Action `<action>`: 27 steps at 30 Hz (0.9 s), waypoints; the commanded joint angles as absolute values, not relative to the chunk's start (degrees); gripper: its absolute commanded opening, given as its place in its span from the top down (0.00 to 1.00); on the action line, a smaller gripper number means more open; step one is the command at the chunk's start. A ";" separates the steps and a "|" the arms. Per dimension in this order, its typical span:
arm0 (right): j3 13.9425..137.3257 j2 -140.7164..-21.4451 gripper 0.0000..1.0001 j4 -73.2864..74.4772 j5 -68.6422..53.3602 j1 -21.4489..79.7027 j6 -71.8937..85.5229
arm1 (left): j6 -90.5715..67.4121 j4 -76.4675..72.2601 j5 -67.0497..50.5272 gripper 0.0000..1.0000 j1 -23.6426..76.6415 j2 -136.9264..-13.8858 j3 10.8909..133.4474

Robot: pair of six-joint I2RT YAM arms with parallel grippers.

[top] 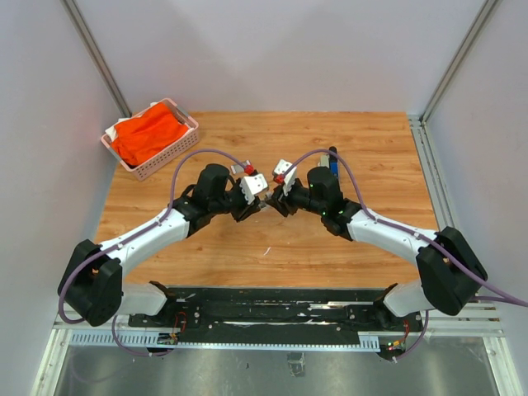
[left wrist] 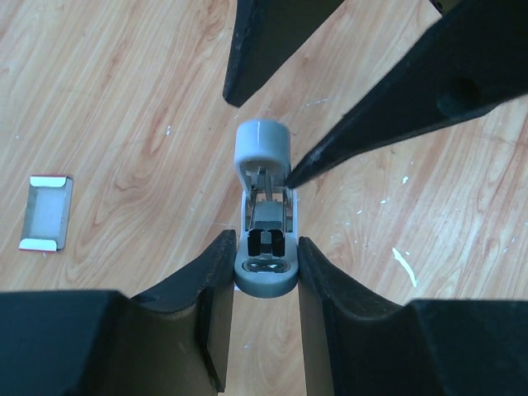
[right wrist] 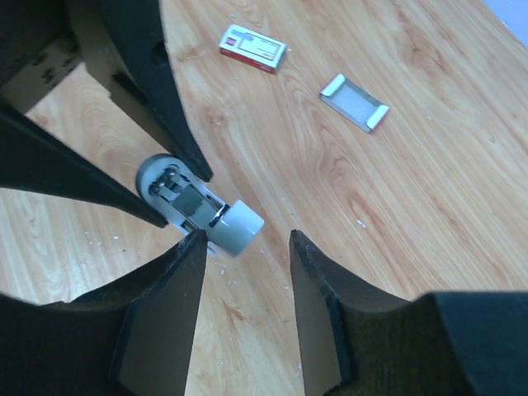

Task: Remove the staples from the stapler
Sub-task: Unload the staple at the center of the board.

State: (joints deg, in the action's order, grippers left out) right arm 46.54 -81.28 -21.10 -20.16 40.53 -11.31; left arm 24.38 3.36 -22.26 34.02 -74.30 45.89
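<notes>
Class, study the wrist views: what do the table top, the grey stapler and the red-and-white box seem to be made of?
The table top: wood or wood-look laminate, matt; grain lines show. The grey stapler: smooth moulded plastic shell, probably, with a shinier metal channel inside. The red-and-white box: likely printed card, with flat faces and sharp edges.

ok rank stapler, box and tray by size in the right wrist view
1. stapler, largest, though nearest the camera
2. box and tray look about alike, so not ranked
</notes>
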 commanded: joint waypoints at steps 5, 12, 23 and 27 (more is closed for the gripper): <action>47.77 -81.27 0.55 -22.51 -8.06 40.29 -9.68 | 23.87 0.50 -24.95 1.00 34.45 -73.39 45.38; 48.44 -82.53 0.55 -21.74 -7.65 40.32 -9.10 | 23.66 -0.04 -24.67 1.00 34.45 -72.62 44.97; 46.95 -82.69 0.55 -22.32 -9.20 37.77 -9.48 | 21.73 -2.51 -23.04 1.00 34.28 -71.18 43.87; 46.73 -82.78 0.54 -22.60 -12.30 37.62 -11.13 | 19.75 -3.23 -23.35 1.00 33.78 -71.98 43.94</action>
State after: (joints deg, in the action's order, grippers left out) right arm 46.70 -82.30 -21.10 -9.39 38.39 -9.50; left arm 22.09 0.03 -22.94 34.15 -72.53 44.25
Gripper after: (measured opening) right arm 0.456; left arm 0.357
